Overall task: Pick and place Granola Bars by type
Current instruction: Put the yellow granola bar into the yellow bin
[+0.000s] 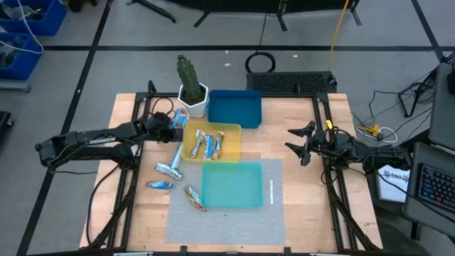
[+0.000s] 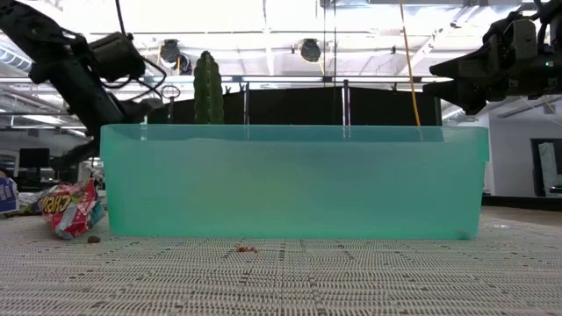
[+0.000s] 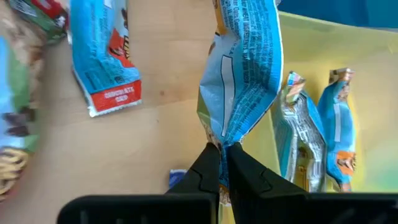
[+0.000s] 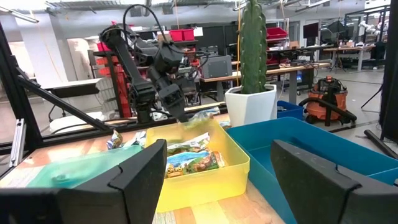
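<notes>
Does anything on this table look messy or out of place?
Mostly tidy. A few granola bars lie scattered at odd angles on the wood left of the teal tray, unsorted. Small crumb-like specks dot the mat before that tray. The left end effector pinches one blue bar, crumpling its wrapper.

Workshop setting. Grey floor (image 1: 85, 28) marked with dark lines around the wooden table (image 1: 306, 206). Blue storage bins (image 1: 25, 28) stand on the floor at one corner. A yellow cable (image 1: 334, 35) hangs near the table's far edge. Behind: white ceiling with round lamps (image 2: 309, 49), workbenches (image 4: 292, 68), red bins (image 4: 180, 32), an orange shop vacuum (image 4: 326, 99).
</notes>
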